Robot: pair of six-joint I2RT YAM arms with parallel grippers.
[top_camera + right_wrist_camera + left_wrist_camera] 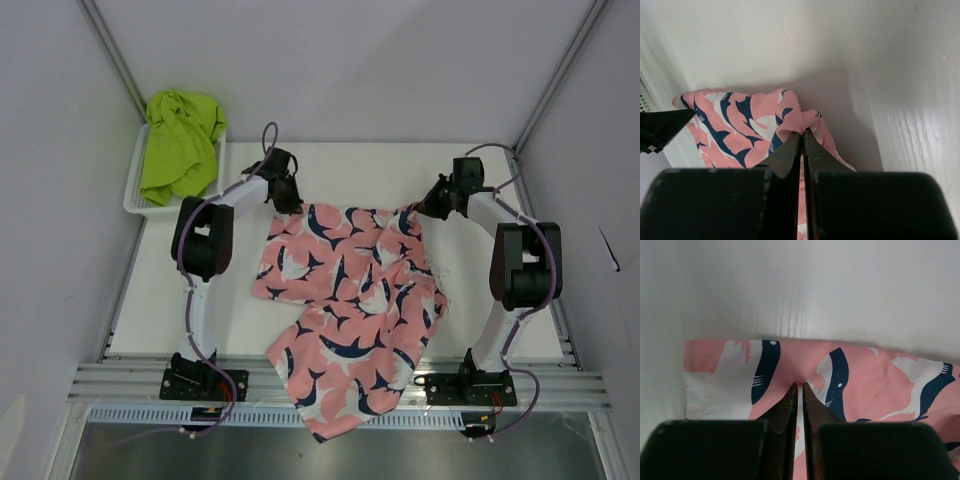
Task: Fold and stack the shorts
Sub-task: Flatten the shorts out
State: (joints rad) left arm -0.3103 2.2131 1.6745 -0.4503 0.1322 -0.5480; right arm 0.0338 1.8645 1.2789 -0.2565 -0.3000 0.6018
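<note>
From above, the pink shorts (345,300) lie spread mid-table, their near hem hanging past the front edge, and the green shorts (180,140) hide most of the basket (135,205). In the left wrist view the left gripper (800,386) pinches the pink pair's far edge, the cloth barely visible between its jaws. In the right wrist view the right gripper (802,132) clamps a bunched corner

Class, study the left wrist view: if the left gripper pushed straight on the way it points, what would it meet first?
The pink shorts: the left gripper, nearly closed, seems to have its tips on the fabric. Past its far edge only white table shows, though depth is unclear.
</note>
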